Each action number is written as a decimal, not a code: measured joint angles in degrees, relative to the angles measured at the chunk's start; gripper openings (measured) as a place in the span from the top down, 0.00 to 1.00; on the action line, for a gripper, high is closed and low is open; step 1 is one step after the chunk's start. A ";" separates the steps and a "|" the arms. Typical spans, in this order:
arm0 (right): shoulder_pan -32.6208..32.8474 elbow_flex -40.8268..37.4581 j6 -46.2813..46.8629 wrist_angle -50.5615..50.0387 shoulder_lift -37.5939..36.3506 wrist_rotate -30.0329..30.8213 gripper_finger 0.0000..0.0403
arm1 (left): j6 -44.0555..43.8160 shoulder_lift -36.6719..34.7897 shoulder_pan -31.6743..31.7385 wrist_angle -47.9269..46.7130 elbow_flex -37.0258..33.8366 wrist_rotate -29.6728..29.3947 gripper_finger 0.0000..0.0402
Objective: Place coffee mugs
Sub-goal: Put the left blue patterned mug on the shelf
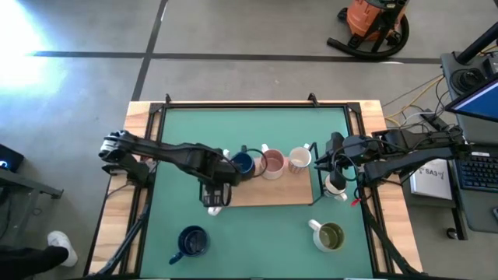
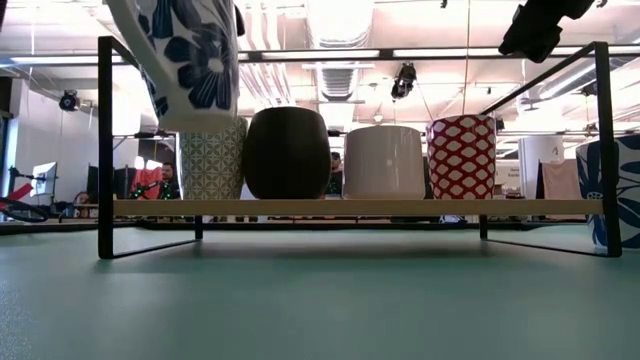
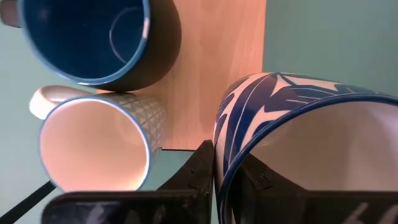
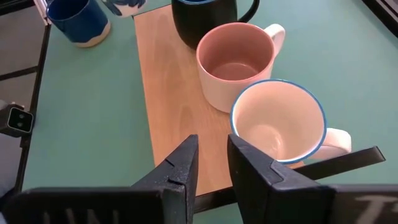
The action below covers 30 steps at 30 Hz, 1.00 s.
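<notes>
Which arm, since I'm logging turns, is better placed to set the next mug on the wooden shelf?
Left. The left gripper grips the leaf-patterned mug by the shelf's end; the right gripper carries none.

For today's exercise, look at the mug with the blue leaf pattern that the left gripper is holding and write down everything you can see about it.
The leaf-patterned mug looks like glazed ceramic: white outside with large dark blue leaves, a thin blue rim and a plain cream inside that appears empty. Its white handle can be seen at its left side in the low view. The left gripper grips its wall, one finger inside the rim and one outside. In the low view it hangs tilted above the wooden shelf, clear of the board, over the shelf's end beside the white lattice-patterned mug. Nothing else touches it.
</notes>
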 joint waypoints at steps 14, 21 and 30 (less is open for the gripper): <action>-0.02 0.01 0.00 0.01 0.02 0.00 0.80 | 5.98 5.22 0.00 -0.11 -0.17 -0.09 0.96; -0.01 0.02 0.00 0.02 0.02 -0.01 0.82 | 6.77 5.11 0.09 -0.25 -2.08 -0.54 0.96; -0.02 0.02 0.00 0.00 0.02 -0.01 0.79 | 7.42 5.04 0.20 2.69 -5.52 -1.42 0.96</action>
